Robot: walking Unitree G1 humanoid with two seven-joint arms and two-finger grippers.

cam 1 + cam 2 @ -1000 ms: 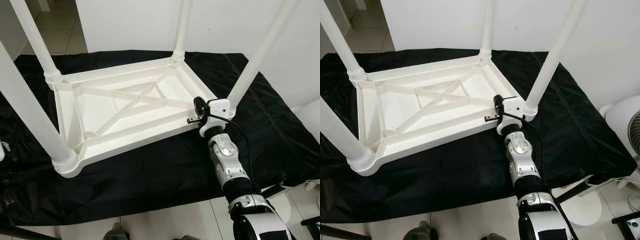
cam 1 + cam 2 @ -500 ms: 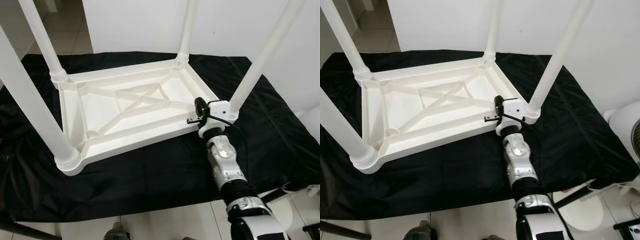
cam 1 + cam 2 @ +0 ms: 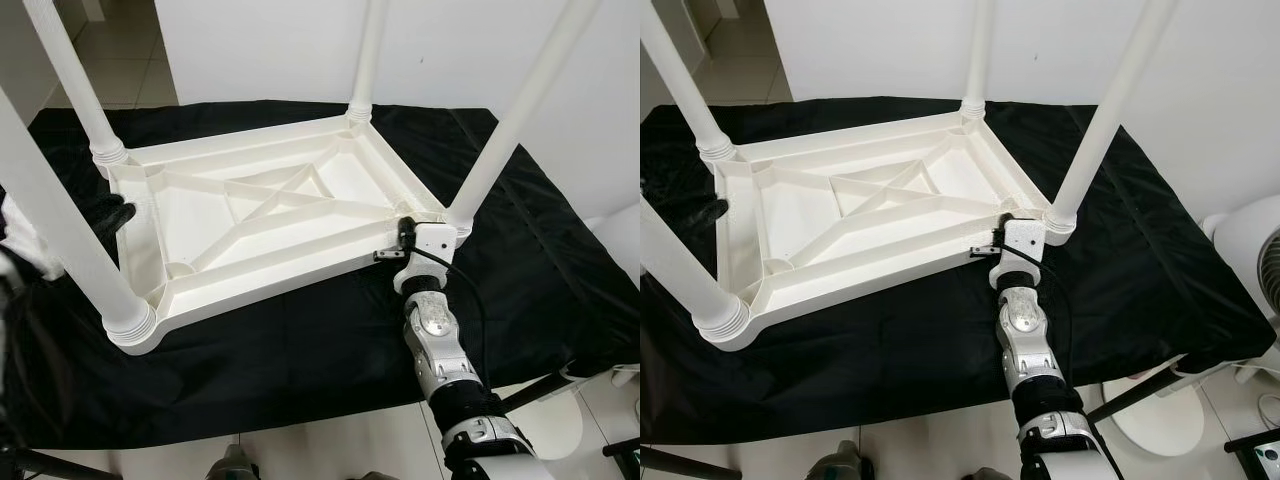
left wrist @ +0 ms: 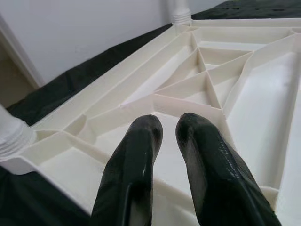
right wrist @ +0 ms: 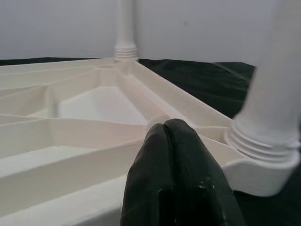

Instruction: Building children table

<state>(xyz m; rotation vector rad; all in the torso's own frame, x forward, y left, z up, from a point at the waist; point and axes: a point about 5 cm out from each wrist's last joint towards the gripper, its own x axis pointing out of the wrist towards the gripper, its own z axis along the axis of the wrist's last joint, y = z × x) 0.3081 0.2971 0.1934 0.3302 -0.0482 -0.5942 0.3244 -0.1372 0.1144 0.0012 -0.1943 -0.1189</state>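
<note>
A big black cloth (image 3: pixel 330 340) is spread over a work table on the pale tiled floor (image 3: pixel 330 445), and a white plastic table (image 3: pixel 260 215) lies upside down on the cloth with its four legs pointing up.

White table (image 3: pixel 855 215) upside down on black cloth (image 3: pixel 1110 260), four legs up. Right gripper (image 3: pixel 1008 222) at near-right corner rim; fingers closed.
</note>
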